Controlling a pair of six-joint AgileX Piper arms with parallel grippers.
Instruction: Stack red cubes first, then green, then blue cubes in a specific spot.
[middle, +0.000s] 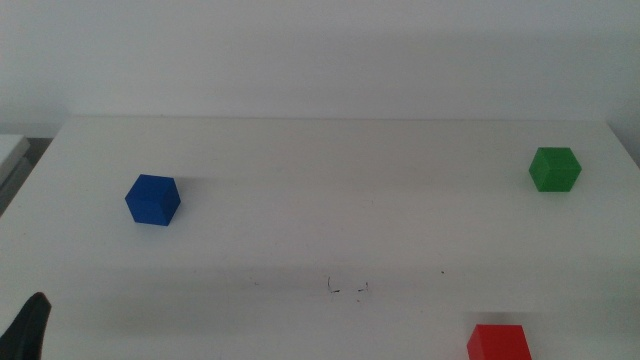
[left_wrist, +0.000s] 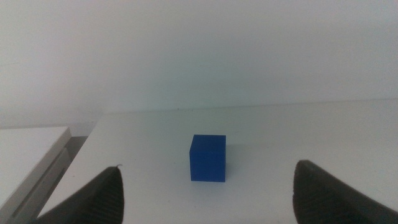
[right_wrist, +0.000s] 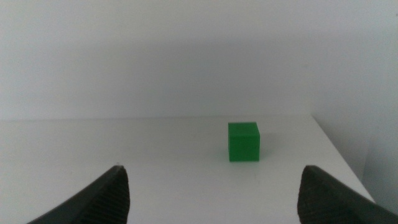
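1. Cubes lie scattered and unstacked on the white table (middle: 330, 170), seen from the middle view: the blue cube (middle: 152, 200) sits out at nine o'clock from the table's centre, the green cube (middle: 555, 169) at about two o'clock near the far right edge, and the red cube (middle: 499, 343) at five o'clock, cut by the near edge of the view. All three stand well apart.
2. Left gripper (left_wrist: 205, 190) waits raised at the near left corner, jaws wide apart and holding nothing, with the blue cube straight ahead at twelve o'clock between the line of its jaws.
3. Right gripper (right_wrist: 214, 193) does not show in the middle view; its own camera shows its jaws spread wide and empty, the green cube (right_wrist: 243, 142) ahead, slightly toward one o'clock.
4. Red goes first, so the red cube looks like the piece to fetch, likely by the right arm.
5. Handling, by my judgement: the cubes seem light, rigid and matte, so not slippery. Grip on two opposite flat faces, square-on and around mid-height; a corner-wise pinch could twist the cube.
6. Faint dark marks (middle: 345, 288) sit near the table's middle at six o'clock; whether they mark the stacking spot I cannot tell.
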